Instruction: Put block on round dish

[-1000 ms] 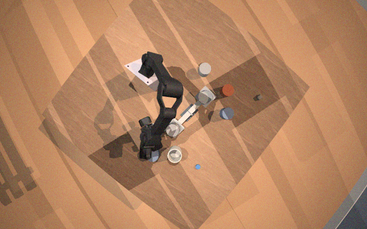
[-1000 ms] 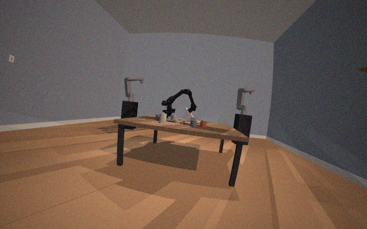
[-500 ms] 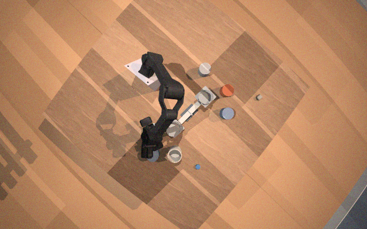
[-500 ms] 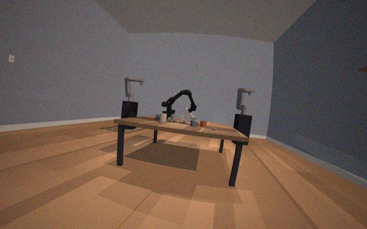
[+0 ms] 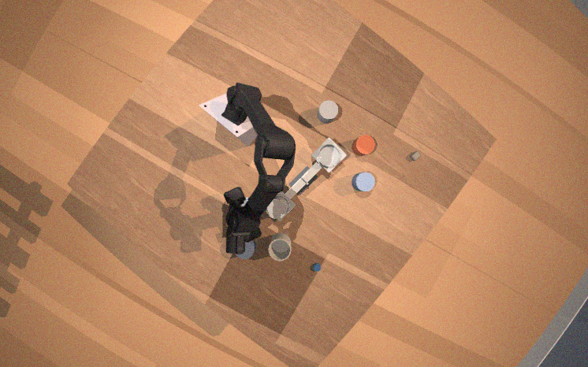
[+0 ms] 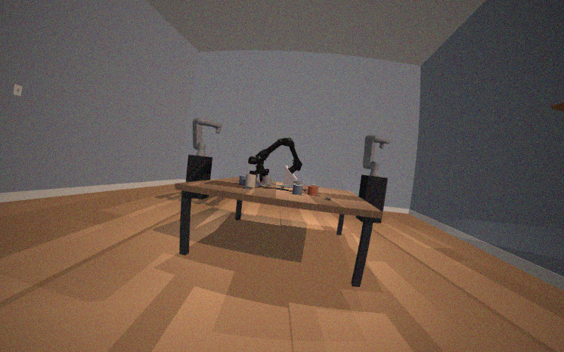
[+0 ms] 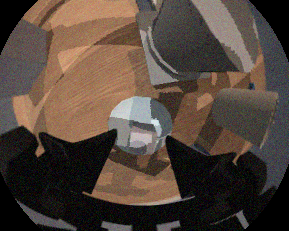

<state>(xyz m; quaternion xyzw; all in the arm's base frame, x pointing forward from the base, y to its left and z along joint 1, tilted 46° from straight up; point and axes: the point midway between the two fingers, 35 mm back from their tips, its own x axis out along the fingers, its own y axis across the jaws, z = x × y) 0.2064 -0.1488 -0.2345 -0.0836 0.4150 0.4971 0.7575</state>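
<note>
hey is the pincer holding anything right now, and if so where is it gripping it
Nothing is held. The pincer is open, its fingers spread to either side of the round dish, where the small block lies apart from them.

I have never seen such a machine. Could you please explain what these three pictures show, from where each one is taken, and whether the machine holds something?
The black machine is a robot arm with a two-fingered gripper at its end. One picture looks straight down on the table, one looks across the room, and the round one comes from a camera at the wrist, looking past the fingers. On the table lies a small balance with one cup on its far end. A second cup stands on the table beside the gripper. The gripper is open and holds nothing. Below it, a small block lies on a round dish.
</note>
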